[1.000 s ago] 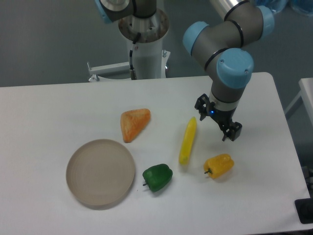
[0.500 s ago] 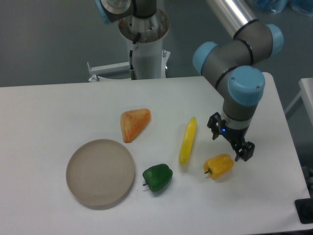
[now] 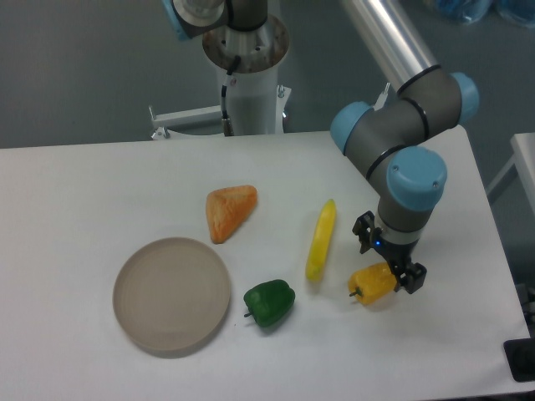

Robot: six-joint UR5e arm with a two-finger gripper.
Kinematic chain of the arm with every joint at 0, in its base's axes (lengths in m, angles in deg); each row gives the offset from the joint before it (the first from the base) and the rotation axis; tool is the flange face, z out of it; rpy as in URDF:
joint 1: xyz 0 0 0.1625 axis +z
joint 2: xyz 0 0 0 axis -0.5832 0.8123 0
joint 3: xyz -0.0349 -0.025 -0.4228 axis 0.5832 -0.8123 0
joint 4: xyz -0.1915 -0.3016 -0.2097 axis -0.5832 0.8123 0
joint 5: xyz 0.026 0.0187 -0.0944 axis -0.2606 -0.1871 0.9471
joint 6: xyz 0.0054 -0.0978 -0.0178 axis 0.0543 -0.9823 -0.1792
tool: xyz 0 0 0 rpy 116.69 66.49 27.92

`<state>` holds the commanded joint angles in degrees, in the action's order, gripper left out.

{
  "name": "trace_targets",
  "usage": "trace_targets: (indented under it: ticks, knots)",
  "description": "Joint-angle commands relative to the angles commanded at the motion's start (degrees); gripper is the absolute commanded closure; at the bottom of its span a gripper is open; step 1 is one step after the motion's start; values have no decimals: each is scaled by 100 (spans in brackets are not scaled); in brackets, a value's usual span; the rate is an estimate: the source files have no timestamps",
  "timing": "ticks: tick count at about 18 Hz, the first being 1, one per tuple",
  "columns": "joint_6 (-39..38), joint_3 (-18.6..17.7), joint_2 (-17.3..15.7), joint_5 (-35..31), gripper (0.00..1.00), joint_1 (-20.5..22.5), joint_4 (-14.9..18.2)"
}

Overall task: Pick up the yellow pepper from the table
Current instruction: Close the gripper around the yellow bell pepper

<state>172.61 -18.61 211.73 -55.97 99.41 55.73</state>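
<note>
While we look from the near edge of the table [image 3: 75,368], we first see the round tan plate [image 3: 171,293] at the near left and the green pepper [image 3: 269,303] just right of it. A little farther right sits the yellow pepper [image 3: 372,284], lying on the white top with its dark stem pointing left. Our gripper [image 3: 389,261] is right over it, with one finger at the far left of the pepper and one at its right side. The jaws look spread apart well above it and not yet squeezed. The pepper lies below and a bit to the near left of the gripper, so we think a drop and a squeeze come next. Its long way runs left to right. Farther back lie the long yellow banana-shaped thing [image 3: 321,239] and the orange wedge [image 3: 228,211]. We see no words or labels anywhere.
</note>
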Motion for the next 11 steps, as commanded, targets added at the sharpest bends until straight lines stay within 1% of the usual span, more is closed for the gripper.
trace_targets:
  ticks: [4, 7, 11]
  knots:
    - [71, -62, 35, 0, 0, 0, 0]
    - [80, -62, 79, 0, 0, 0, -132]
    - [62, -62, 141, 0, 0, -26, -158]
